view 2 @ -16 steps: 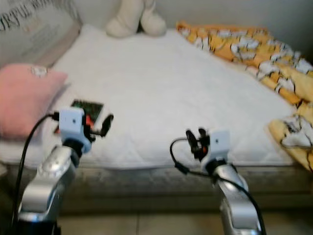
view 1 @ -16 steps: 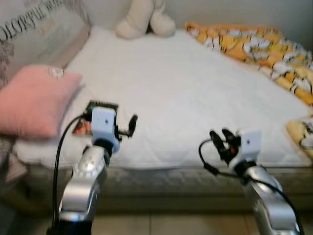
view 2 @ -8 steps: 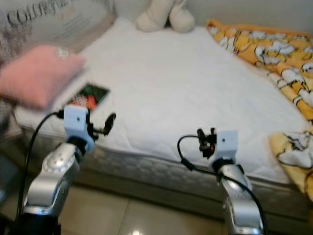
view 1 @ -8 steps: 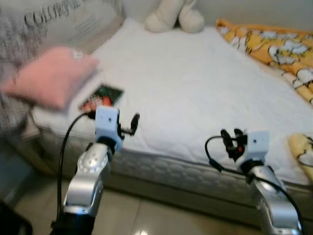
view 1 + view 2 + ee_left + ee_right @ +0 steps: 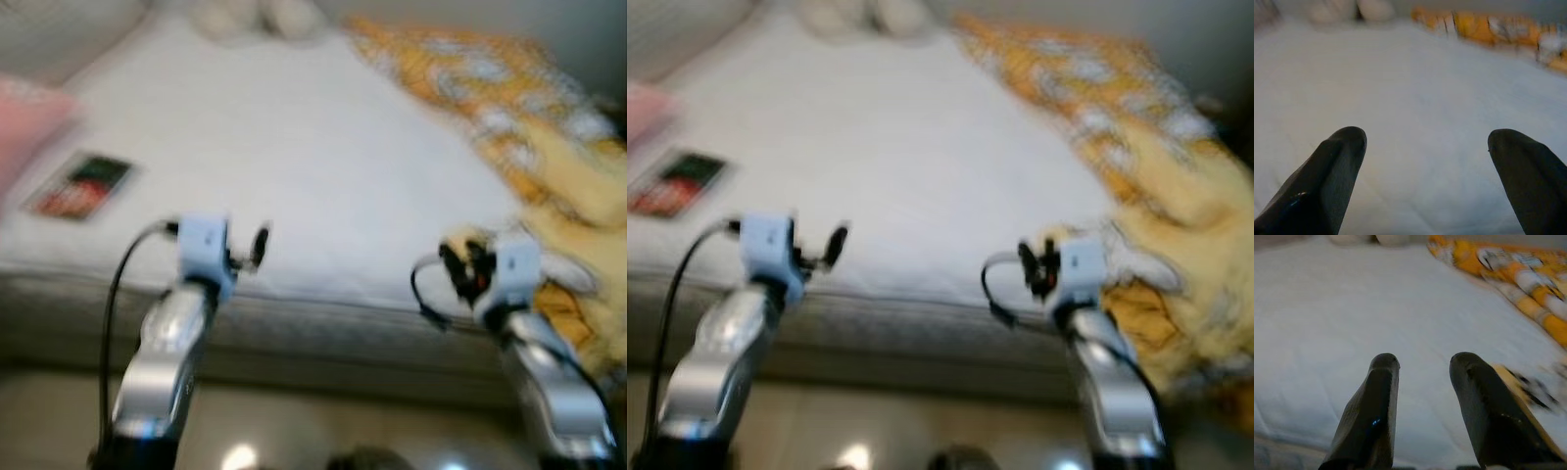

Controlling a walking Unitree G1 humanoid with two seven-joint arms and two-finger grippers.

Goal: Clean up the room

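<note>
Ahead of you: bed (image 5: 294, 147); card (image 5: 80, 184) on its left, blanket (image 5: 509, 127) along right, plush (image 5: 257, 17) behind.

Bedroom in a home: a bed (image 5: 294, 147) with white quilted cover, a yellow patterned blanket (image 5: 509, 127) on its right side, a pink pillow (image 5: 24, 117) at left, probably a plush toy (image 5: 260, 15) at the head, blurred.

- Both head views are smeared by motion blur
- The pink pillow (image 5: 24, 117) is cut by the picture's left edge, at the bed's (image 5: 294, 147) left edge
- The flat packet (image 5: 80, 185) near that edge has print too blurred to read
- The pale plush toy (image 5: 257, 17) at the bed's far edge is cropped by the top edge
- The yellow blanket (image 5: 549, 147) runs off the right edge
</note>
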